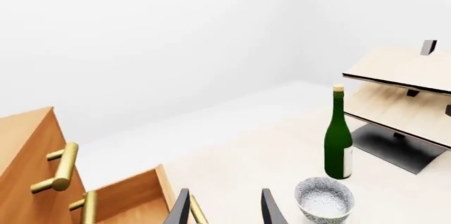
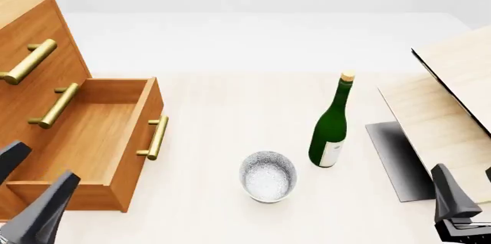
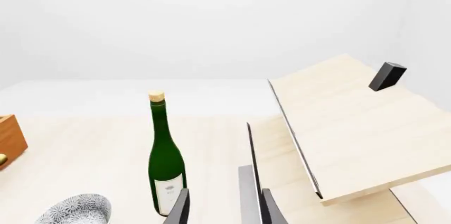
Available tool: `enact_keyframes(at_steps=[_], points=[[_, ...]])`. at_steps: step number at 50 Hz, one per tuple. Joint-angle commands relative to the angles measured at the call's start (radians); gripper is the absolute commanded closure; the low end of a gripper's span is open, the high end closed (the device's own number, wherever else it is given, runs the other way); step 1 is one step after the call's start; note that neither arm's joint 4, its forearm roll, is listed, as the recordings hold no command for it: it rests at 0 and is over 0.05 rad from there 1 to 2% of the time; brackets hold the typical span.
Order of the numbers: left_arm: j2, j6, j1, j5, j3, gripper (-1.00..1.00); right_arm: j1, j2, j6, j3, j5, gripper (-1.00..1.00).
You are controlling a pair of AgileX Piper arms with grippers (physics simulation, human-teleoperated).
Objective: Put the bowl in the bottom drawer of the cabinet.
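Note:
The white speckled bowl [image 2: 267, 176] stands upright on the table, just right of the cabinet [image 2: 31, 31] and left of a green bottle. It also shows in both wrist views, as the bowl [image 1: 324, 200] and the bowl [image 3: 74, 209]. The bottom drawer [image 2: 84, 140] is pulled out and nothing shows inside it; its brass handle [image 2: 155, 137] faces the bowl. My left gripper [image 2: 42, 163] hangs open over the drawer's near corner, holding nothing. My right gripper [image 2: 464, 172] is open at the near right, well away from the bowl.
A green bottle [image 2: 332, 132] with a cork stands upright just right of the bowl. A pale slanted board structure [image 2: 452, 94] on a dark base [image 2: 395, 160] fills the right side. Upper drawers with brass handles [image 2: 27, 63] are closed.

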Motion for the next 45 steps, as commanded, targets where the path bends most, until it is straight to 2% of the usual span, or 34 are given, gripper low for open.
enact_keyframes(at_steps=[1,7,10,14,15,16,17,21,23,27,45], points=[[0.056,0.044,-0.149,0.051,-0.1,-1.0,0.0,0.0,0.0,0.0,0.001,-1.0],[0.158,0.031,-0.196,0.02,-0.156,-1.0,0.0,0.0,0.0,0.0,0.0,-1.0],[0.225,0.068,-0.222,-0.006,-0.166,-1.0,0.0,0.0,0.0,0.0,0.0,-1.0],[0.279,0.065,-0.241,-0.004,-0.212,-1.0,0.0,0.0,0.0,0.0,0.0,-1.0],[0.292,0.061,-0.241,0.0,-0.227,-1.0,0.0,0.0,0.0,0.0,0.0,-1.0],[0.311,0.057,-0.241,0.001,-0.242,-1.0,0.0,0.072,0.0,0.0,-0.072,-1.0],[0.324,0.056,-0.242,0.0,-0.25,-1.0,0.0,0.08,0.0,0.001,-0.081,-1.0],[0.398,0.05,-0.272,-0.005,-0.293,-1.0,-0.001,0.081,0.0,0.001,-0.082,-1.0],[0.465,-0.012,-0.297,0.0,-0.319,-1.0,-0.001,0.081,0.0,0.001,-0.082,-1.0],[0.509,-0.003,-0.344,0.006,-0.363,-1.0,0.0,0.081,0.0,0.001,-0.082,-1.0],[0.78,0.004,-0.381,0.022,-0.523,-1.0,-0.001,0.081,0.0,0.001,-0.082,-1.0]])
